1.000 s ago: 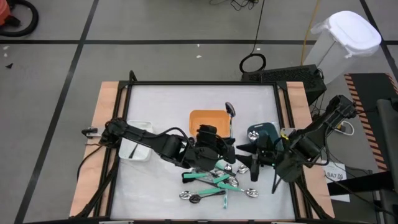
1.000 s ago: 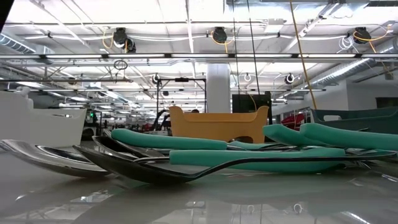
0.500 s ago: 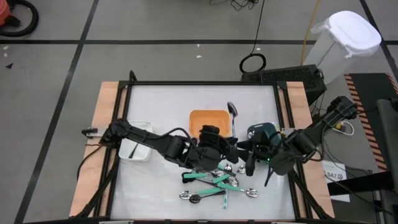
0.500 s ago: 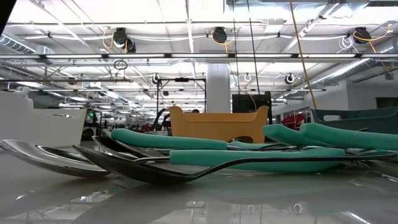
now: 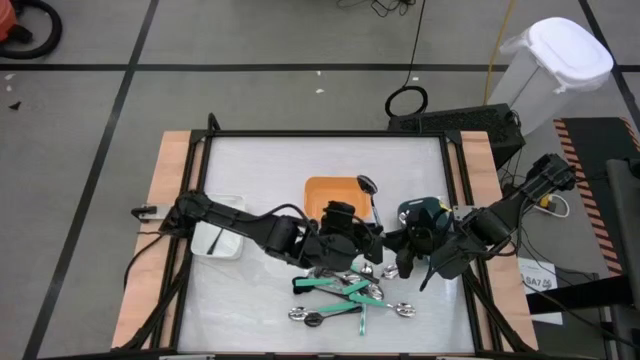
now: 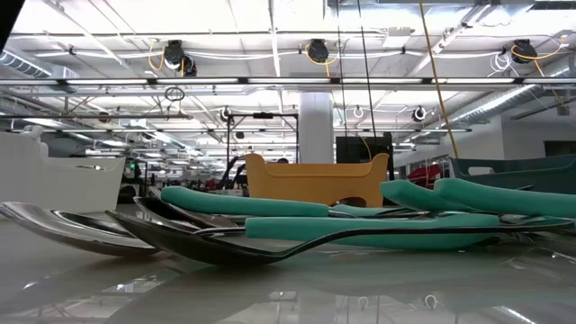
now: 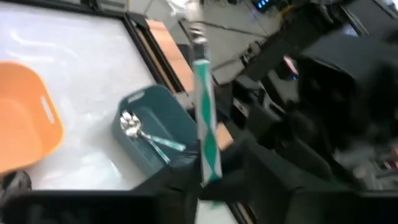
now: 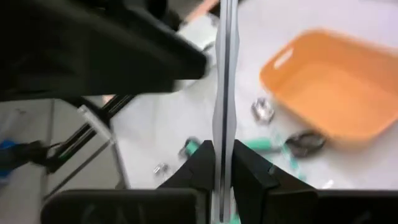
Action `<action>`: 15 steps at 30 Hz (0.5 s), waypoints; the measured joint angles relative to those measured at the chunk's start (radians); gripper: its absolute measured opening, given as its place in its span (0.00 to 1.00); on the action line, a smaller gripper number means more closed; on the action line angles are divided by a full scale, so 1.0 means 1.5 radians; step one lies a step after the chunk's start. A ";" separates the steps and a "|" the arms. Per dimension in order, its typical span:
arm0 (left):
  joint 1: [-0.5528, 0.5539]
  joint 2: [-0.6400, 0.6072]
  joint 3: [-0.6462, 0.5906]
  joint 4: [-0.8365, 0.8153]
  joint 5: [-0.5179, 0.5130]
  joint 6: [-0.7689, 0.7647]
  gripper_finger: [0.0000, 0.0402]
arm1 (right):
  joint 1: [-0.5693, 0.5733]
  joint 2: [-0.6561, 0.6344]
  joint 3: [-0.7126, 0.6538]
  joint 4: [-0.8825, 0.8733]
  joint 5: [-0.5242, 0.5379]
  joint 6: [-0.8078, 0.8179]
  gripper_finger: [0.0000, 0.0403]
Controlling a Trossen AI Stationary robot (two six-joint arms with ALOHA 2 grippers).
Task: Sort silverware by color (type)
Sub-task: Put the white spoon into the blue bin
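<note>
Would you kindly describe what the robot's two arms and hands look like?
Both arms are dark, nearly black, built of jointed segments with bulky rounded housings at the joints. The left arm reaches in from the table's left side, the right arm from its right. Each ends in a hand, left hand and right hand, with two flat, dark, squared fingers. No clear markings show.

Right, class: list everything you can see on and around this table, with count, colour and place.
table: one, white top, black frame
orange bin: one, table centre
white bin: one, left side
dark teal bin: one, right side
spoons: two, silver heads, inside dark teal bin
loose silverware: pile, count unclear, teal or black handles, front of table
held utensil: one, teal handle, between both grippers
lidded container: one, white, floor beyond table
left gripper: dark, centre
right gripper: dark, shut on held utensil
</note>
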 joint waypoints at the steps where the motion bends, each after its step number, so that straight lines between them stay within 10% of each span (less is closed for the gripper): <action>1: -0.002 -0.002 0.000 -0.010 0.006 -0.003 0.36 | 0.000 -0.006 0.000 -0.014 -0.013 0.018 0.08; 15: -0.012 -0.015 0.000 -0.159 0.241 0.066 0.51 | 0.009 -0.098 0.000 -0.248 -0.266 0.216 0.08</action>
